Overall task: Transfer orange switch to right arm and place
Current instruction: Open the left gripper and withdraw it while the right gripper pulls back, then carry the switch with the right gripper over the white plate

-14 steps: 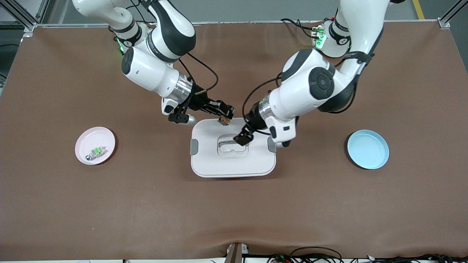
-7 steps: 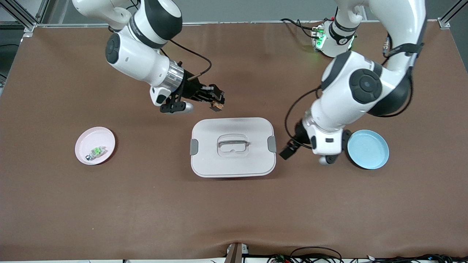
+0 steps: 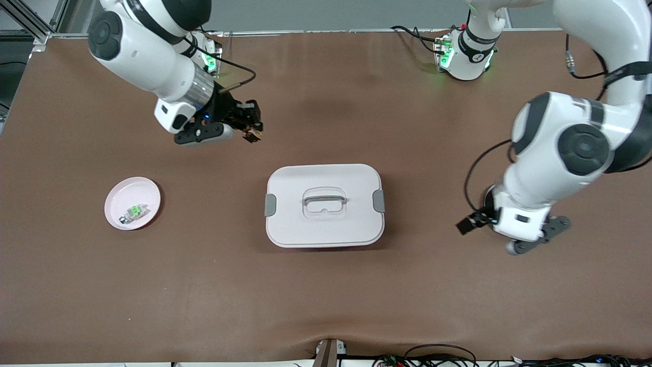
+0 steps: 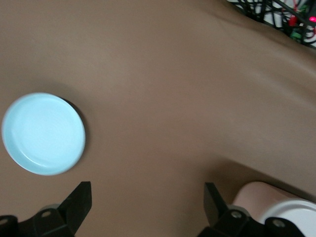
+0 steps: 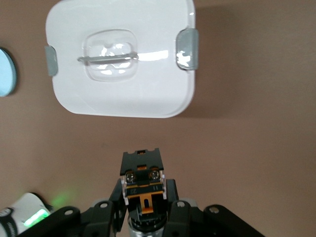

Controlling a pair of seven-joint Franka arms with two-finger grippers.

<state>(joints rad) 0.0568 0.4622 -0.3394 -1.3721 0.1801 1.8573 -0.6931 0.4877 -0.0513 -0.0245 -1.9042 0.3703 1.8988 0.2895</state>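
My right gripper [image 3: 252, 131] is shut on the orange switch [image 3: 253, 134], a tiny black block with an orange-tan top. It holds the switch in the air over bare table between the white box [image 3: 324, 234] and the right arm's base. In the right wrist view the switch [image 5: 143, 174] sits clamped between the fingers of my right gripper [image 5: 143, 191]. My left gripper [image 3: 466, 224] is open and empty, high over the table toward the left arm's end. In the left wrist view my left gripper [image 4: 146, 205] has its fingers spread wide over bare cloth.
A white lidded box with a handle [image 5: 163, 98] stands mid-table. A pink plate [image 3: 133, 191] holding a whitish green-topped piece [image 3: 134, 210] lies toward the right arm's end. A blue plate [image 4: 43, 133] lies by my left gripper; the left arm hides it in the front view.
My right gripper has drawn back from over the box toward the right arm's end, still holding the switch. My left arm has swung away from the box to over the blue plate.
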